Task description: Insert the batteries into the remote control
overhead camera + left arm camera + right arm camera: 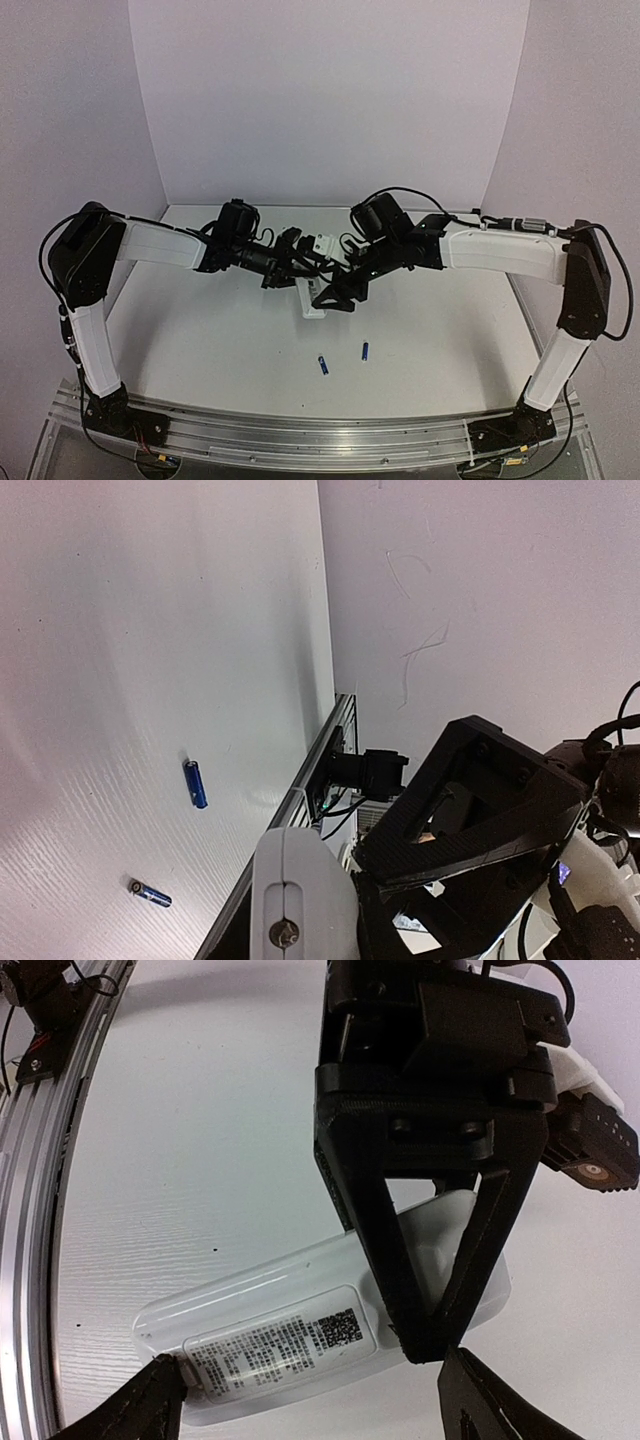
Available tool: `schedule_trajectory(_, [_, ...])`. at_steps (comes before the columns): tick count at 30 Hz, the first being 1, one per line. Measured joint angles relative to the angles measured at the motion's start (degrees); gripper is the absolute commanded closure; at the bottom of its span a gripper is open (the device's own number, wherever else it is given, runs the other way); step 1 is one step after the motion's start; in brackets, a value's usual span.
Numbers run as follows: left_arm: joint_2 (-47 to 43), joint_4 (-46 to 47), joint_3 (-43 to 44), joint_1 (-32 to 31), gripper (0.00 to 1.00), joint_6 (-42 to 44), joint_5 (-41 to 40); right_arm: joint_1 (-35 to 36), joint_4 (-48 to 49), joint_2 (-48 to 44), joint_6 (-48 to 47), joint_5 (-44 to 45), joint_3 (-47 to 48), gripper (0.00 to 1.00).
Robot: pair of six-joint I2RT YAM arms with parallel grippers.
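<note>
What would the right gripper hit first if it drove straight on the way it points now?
Most likely the remote control. Its labelled face lies directly between the fingers of the open right gripper, and the left gripper is clamped on it further along. Nothing shows in between, though depth is hard to judge.

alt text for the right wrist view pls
A white remote control shows label side up against the white table, with the left gripper hanging from the top, its black jaws clamped on the remote, one finger across its face and the other behind. The right gripper's jaws stand wide open at the bottom corners.
</note>
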Motion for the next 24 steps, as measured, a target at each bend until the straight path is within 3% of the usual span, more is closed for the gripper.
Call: schedule_trajectory(24, [0.9, -1.2, 0.0, 1.3, 1.00, 1.1, -2.0, 1.8, 9.1, 0.0, -2.4, 8.6, -4.1, 0.20])
